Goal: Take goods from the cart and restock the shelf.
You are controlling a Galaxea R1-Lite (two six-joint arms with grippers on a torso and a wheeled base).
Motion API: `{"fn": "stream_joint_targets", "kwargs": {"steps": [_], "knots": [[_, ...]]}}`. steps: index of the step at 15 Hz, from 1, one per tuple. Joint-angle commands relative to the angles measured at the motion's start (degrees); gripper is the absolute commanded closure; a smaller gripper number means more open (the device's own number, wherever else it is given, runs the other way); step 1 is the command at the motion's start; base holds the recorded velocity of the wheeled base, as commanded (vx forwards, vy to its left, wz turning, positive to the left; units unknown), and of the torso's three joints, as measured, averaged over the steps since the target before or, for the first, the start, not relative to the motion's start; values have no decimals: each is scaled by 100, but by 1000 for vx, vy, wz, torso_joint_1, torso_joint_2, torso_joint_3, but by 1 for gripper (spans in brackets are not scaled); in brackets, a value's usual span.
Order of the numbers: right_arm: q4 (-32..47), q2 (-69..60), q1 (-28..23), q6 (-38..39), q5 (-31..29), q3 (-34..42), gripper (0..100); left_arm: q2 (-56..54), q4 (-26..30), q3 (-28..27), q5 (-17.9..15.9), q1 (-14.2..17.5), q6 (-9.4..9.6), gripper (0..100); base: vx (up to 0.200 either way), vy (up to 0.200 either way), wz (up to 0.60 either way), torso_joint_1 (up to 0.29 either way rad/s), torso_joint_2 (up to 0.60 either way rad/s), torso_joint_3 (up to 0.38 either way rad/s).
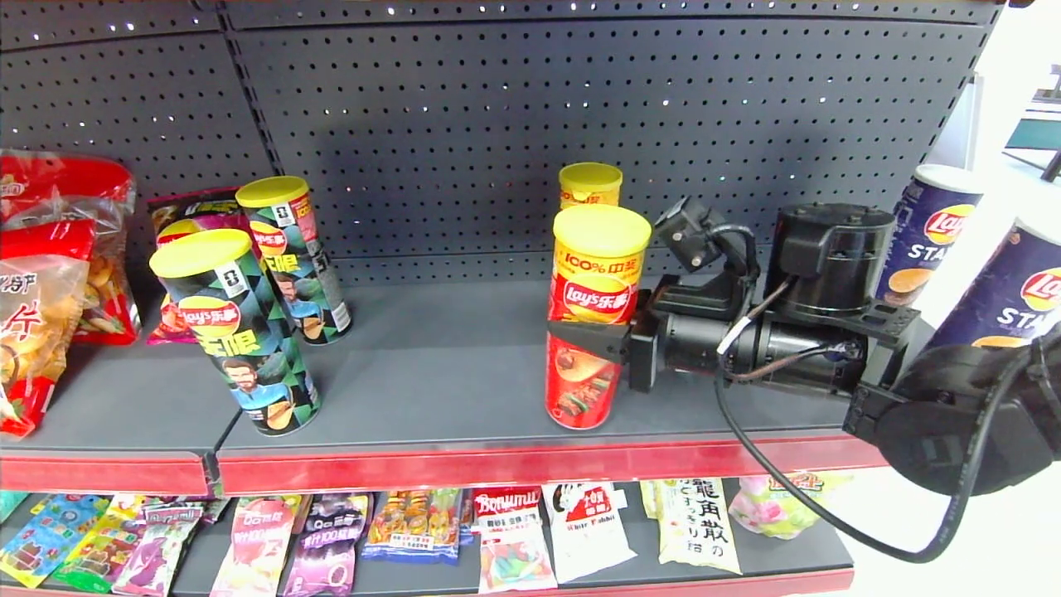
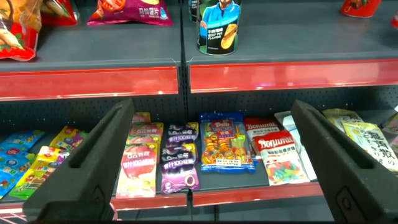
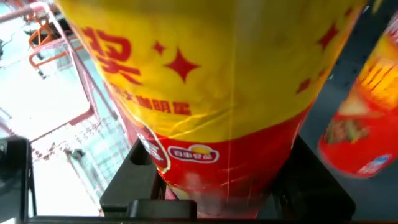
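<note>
A chip can with a yellow lid and red base (image 1: 597, 274) stands upright on the grey shelf board (image 1: 464, 348), near its red front edge. My right gripper (image 1: 584, 336) comes in from the right and is shut on the can's middle. The right wrist view looks along that can (image 3: 205, 93), held between the two fingers (image 3: 130, 186). A second can of the same kind (image 1: 589, 184) stands just behind it against the pegboard. My left gripper (image 2: 208, 168) hangs open and holds nothing, lower down in front of the bottom shelf.
Two green-black cans (image 1: 236, 332) stand at the left, with red snack bags (image 1: 50, 274) beyond them. Blue cans (image 1: 928, 232) stand at the right end. Candy bags (image 2: 227, 143) fill the lower shelf. A wire cart (image 3: 68, 124) is behind the right arm. Bare board lies between the can groups.
</note>
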Motion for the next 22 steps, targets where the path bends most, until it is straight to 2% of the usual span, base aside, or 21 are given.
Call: {"fn": "stream_joint_targets", "kwargs": {"steps": [1,22], "knots": [[-148,96,9,-14,-1,92,100,-2,0,1,1,0,-1,0,0,0,0,0,0,0],[-227,245,-26,-225,17,347,100,-2,-9,1,1,0,-1,0,0,0,0,0,0,0]]}}
